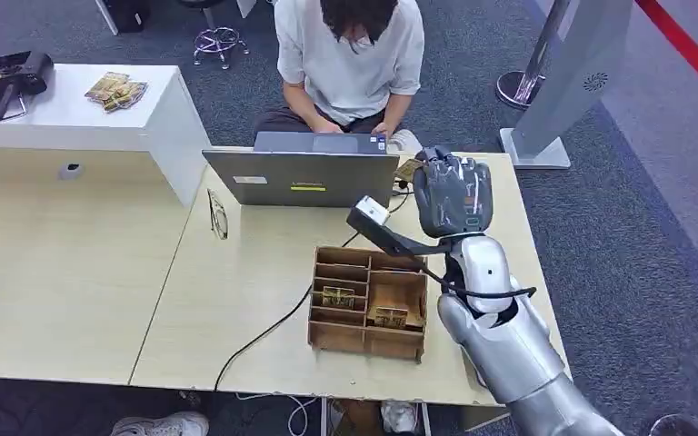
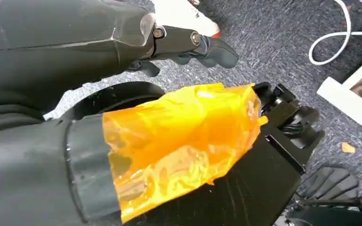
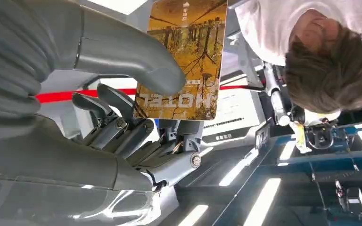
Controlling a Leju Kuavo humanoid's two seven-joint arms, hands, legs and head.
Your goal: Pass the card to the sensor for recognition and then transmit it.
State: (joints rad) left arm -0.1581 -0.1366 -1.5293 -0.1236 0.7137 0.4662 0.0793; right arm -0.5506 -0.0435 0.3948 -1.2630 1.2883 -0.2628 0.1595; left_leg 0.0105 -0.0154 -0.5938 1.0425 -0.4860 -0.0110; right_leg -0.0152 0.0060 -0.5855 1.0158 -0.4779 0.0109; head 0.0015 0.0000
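Head view: the right hand [image 1: 453, 195] is raised over the desk [image 1: 236, 300], at one o'clock from the wooden card box [image 1: 368, 302], beside the laptop.

Right wrist view: thumb and fingers [image 3: 118, 117] pinch the hotel card [image 3: 181, 61].

Left wrist view: the left hand [image 2: 188, 44] hangs over carpet, fingers open, empty.

Place: an office or reception-style demo area.
Signs: a person [image 1: 350, 64] is working at a laptop [image 1: 300, 177] on a pale worktop [image 1: 236, 282]; grey carpet [image 1: 636, 254] is covering the floor; a white counter [image 1: 100, 109] is standing alongside.
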